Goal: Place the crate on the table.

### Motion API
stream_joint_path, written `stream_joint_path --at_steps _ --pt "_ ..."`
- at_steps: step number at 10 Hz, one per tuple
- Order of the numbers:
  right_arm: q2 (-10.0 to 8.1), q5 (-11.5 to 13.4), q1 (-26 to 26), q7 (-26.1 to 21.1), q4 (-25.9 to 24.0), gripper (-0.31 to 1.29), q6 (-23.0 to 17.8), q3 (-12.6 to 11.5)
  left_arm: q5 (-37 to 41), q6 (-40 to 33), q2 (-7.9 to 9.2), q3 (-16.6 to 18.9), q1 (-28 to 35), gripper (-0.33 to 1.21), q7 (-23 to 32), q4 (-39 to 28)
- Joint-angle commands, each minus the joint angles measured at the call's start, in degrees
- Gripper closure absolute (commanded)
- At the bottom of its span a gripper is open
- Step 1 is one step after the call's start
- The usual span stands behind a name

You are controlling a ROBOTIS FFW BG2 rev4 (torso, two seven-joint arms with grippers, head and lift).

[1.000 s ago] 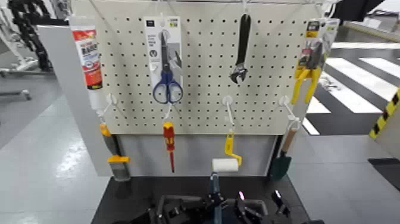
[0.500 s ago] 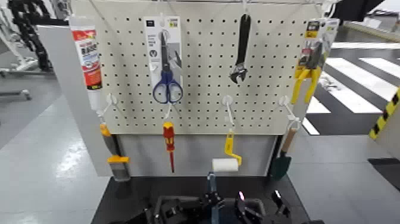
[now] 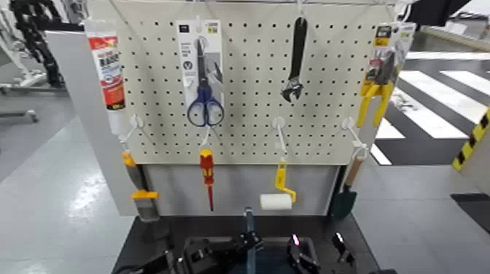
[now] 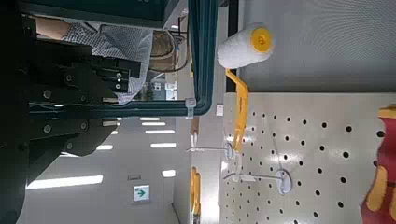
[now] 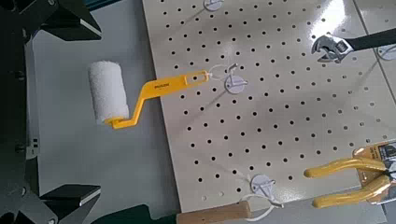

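Sporting slim blue handle gripped by left end effector, dark crate; right end effector wide, nearby.

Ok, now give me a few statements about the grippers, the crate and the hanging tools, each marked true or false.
1. The left gripper is closed on the handle of the crate. True.
2. The right gripper is also holding the crate. False: the right gripper is open and holds nothing.
3. The paint roller hangs from a hook. True.
4. The wrench hangs to the left of the scissors in the head view. False: the wrench is to the right of the scissors.
5. The pliers have yellow handles. True.
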Motion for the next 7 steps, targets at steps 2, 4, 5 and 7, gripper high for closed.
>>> stream_joint_path --at_steps 2,4,5,7 --pt "0.11 0.0 -0.02 -0.02 0.0 0.14 -0.08 0.02 -0.77 0.47 0.6 1.62 -0.87 1.19 0.16 0.27" --pt "0.11 0.0 -0.02 -0.02 0.0 0.14 -0.08 0.02 -1.12 0.73 1.21 2.15 -1.84 1.19 0.16 0.97" --pt "0.2 0.0 -0.02 -0.02 0.0 0.14 -0.08 0.11 -1.47 1.09 1.65 2.41 -2.54 1.19 0.08 1.41" --pt "0.2 0.0 -0.02 -0.02 0.0 0.14 -0.08 0.11 -1.56 1.7 2.18 2.23 -3.69 1.19 -0.27 2.81"
